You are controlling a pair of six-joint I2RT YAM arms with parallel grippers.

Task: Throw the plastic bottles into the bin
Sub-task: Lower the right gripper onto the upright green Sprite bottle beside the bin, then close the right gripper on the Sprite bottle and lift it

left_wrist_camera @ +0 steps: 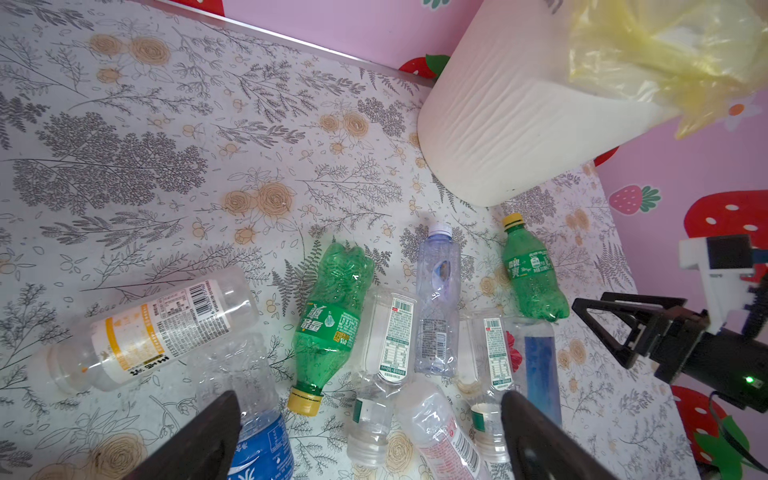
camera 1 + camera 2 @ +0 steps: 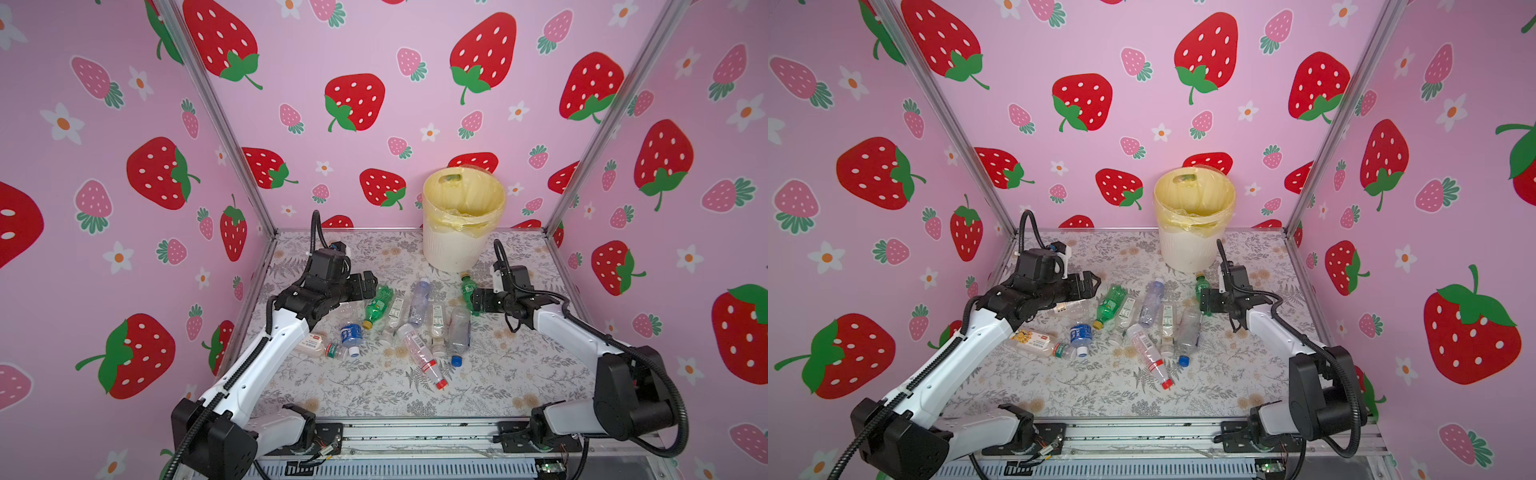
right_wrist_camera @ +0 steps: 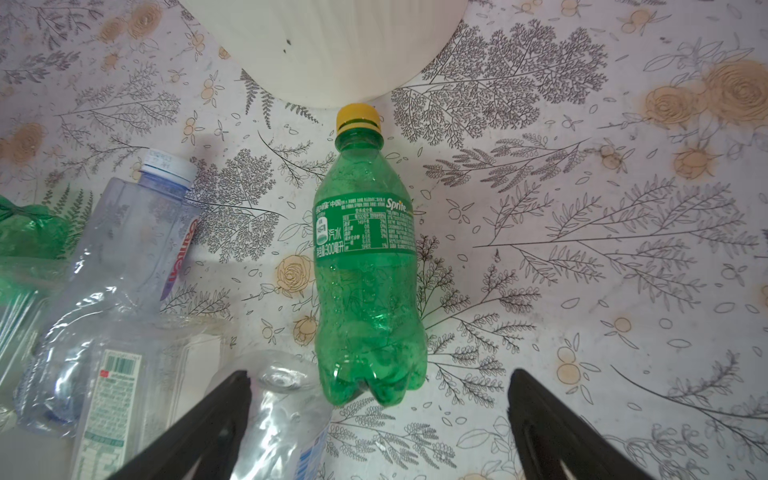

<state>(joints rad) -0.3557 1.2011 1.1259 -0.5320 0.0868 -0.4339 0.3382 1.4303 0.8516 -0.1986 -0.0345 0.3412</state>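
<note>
The right claw (image 3: 378,374) and left claw (image 1: 370,395) are held apart, empty; the green bottle (image 3: 368,266) beside the bin (image 3: 324,50) should be straddled mid-body.

plastic bottles (image 2: 1151,303) lie scattered on the table (image 2: 1246,374) before the bin (image 2: 1187,249).

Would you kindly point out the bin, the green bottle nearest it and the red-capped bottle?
bin (image 2: 451,249): in a top view, on its ribbed white wall.
green bottle (image 3: 365,232): in the right wrist view, on its label.
red-capped bottle (image 2: 422,355): in a top view, on its clear body.
</note>
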